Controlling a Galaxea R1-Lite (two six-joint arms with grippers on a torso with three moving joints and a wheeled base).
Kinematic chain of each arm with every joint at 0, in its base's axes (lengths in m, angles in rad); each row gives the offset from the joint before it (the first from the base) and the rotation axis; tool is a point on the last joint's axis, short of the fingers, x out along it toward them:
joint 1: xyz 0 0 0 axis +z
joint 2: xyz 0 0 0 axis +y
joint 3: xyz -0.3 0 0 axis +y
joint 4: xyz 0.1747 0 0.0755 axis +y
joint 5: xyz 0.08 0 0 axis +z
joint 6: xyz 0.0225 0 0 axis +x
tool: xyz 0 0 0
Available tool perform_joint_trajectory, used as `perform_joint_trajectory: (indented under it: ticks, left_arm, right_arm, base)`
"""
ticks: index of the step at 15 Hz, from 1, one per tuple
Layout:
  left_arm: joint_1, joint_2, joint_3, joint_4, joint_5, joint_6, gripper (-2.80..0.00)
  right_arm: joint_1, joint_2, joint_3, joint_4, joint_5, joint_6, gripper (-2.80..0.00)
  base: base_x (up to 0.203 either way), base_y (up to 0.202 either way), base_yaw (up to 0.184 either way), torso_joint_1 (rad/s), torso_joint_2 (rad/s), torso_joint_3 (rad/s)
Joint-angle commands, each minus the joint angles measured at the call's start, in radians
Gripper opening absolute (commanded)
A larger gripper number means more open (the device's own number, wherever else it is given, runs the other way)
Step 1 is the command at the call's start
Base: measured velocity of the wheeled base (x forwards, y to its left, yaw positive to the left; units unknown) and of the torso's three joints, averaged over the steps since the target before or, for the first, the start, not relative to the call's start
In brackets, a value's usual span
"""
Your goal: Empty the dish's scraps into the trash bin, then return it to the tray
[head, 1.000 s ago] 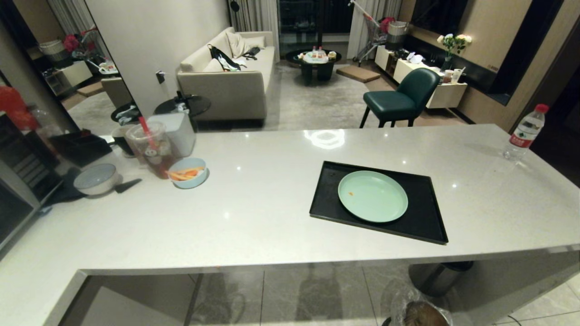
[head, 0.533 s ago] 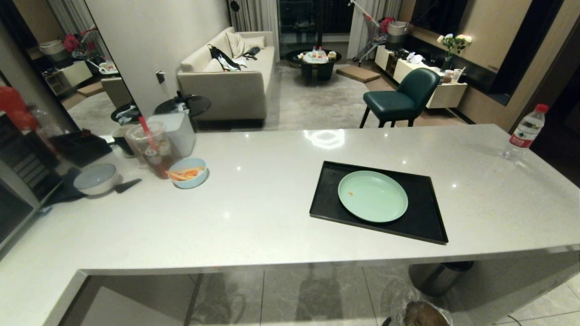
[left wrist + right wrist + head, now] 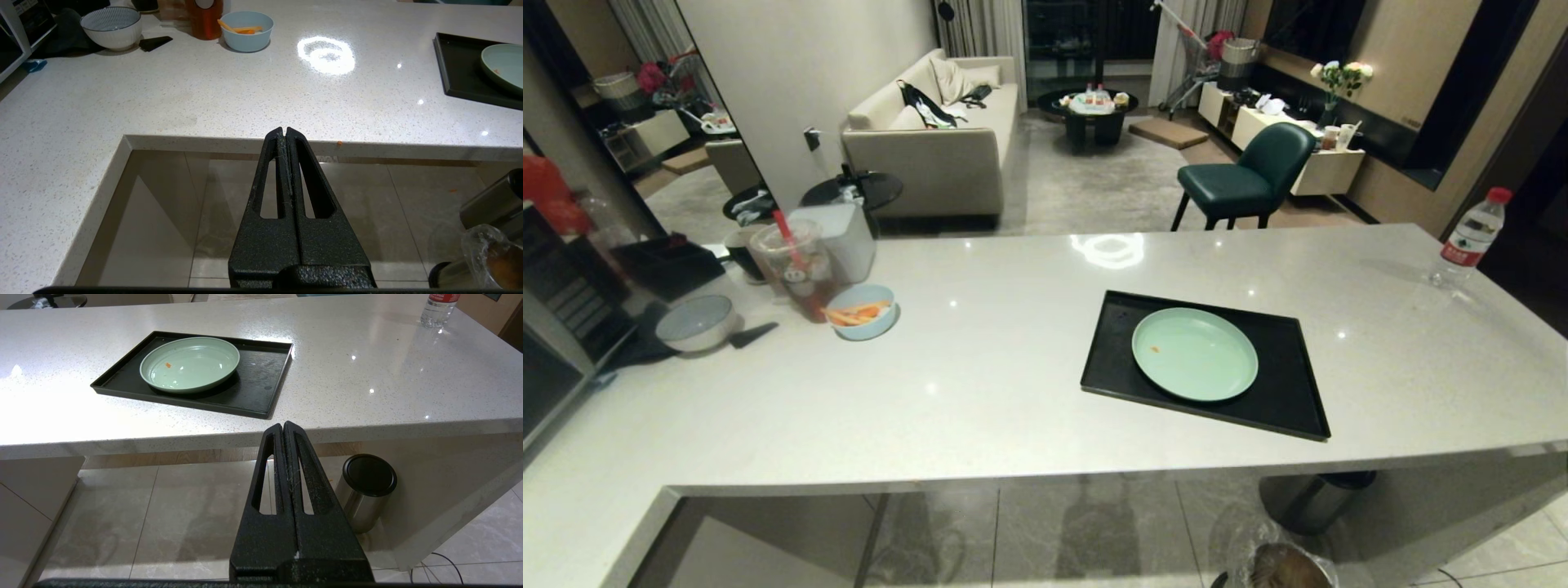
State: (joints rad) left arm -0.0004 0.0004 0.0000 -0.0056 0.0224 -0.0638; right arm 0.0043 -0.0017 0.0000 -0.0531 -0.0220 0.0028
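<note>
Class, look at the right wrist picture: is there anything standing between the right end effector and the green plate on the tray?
Nothing visible stands between them. The right end effector hangs shut below the counter's near edge; the plate lies in the tray, with only bare counter and the tray's low rim in front of it.

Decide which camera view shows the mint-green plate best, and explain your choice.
The right wrist view: the whole mint-green plate sits close on the black tray, an orange speck visible. The head view shows it whole but farther off. The left wrist view cuts it at the frame edge.
</note>
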Motion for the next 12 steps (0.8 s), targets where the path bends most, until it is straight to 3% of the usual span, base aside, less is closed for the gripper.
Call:
perform_joint_trajectory:
  ticks: [1, 12]
  left_arm:
    - [0.000, 0.001, 0.000, -0.001, 0.001, -0.001, -2.80]
    - [0.000, 0.001, 0.000, -0.001, 0.001, -0.001, -2.80]
  right_arm:
    - [0.000, 0.002, 0.000, -0.001, -0.001, 0.000, -2.80]
    - [0.000, 0.002, 0.000, -0.001, -0.001, 0.000, -2.80]
  base:
    - [0.000, 0.000, 0.000, 0.000, 0.00, 0.000]
    - [0.000, 0.000, 0.000, 0.000, 0.00, 0.000]
